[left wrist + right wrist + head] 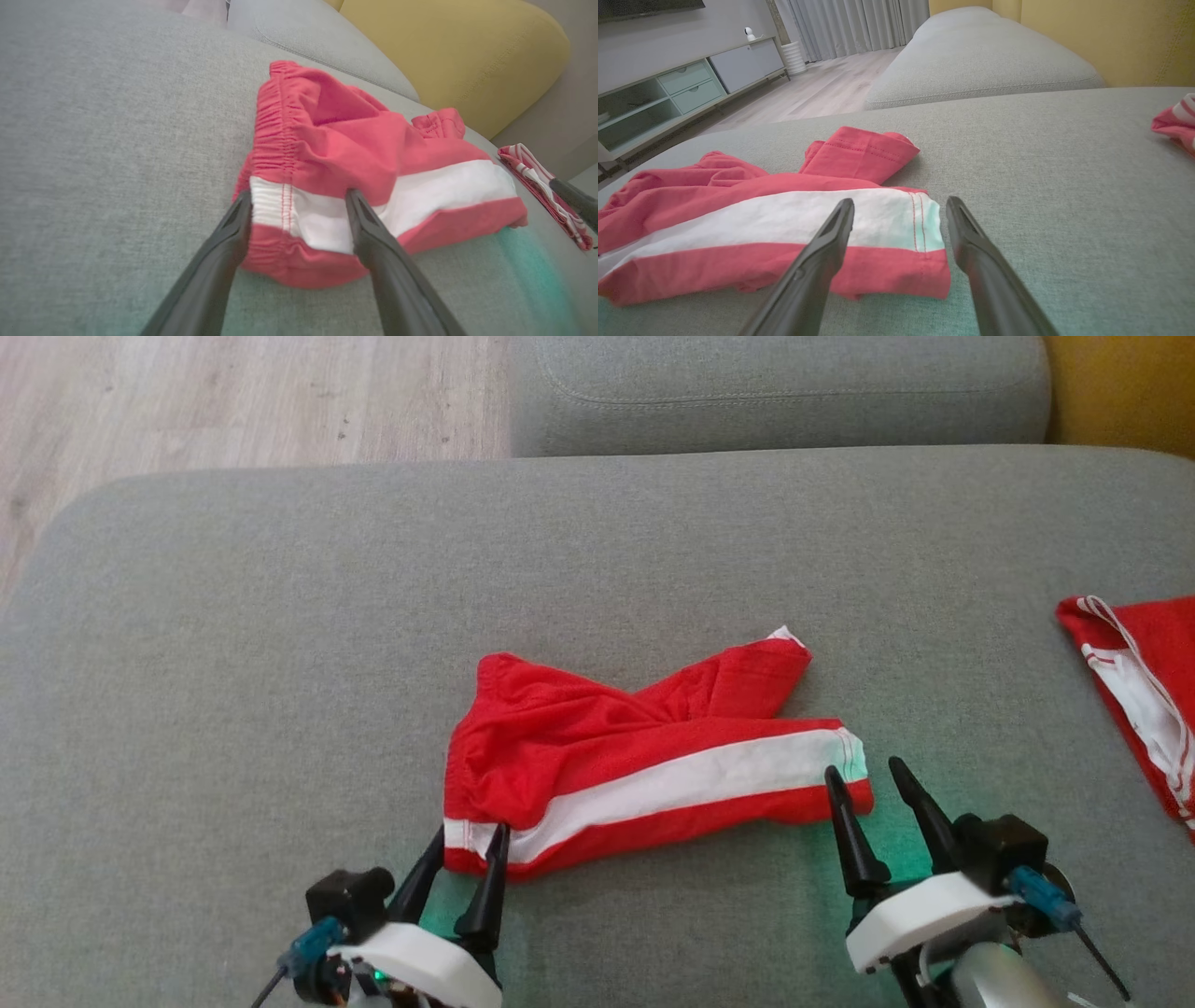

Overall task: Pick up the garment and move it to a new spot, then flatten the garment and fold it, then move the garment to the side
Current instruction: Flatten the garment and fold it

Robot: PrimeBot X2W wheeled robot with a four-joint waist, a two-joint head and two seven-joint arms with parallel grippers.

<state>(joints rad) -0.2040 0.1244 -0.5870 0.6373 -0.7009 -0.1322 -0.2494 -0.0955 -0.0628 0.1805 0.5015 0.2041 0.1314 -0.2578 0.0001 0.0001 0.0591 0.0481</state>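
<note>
Garment [644, 756], red with a white stripe, lies rumpled on the sofa cushion [280, 616]. Left hand [470, 831], fingers spread, straddles its waistband corner. Right hand [863, 767], also spread, sits at its leg hem. We judge the pick-up is in hand; next, both hands must pinch cloth, then lift together.

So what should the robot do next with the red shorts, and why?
Probably close both hands: the left hand sits open around the waistband corner of the red shorts, the right hand open at the leg hem, so pinching should grab both ends.
</note>
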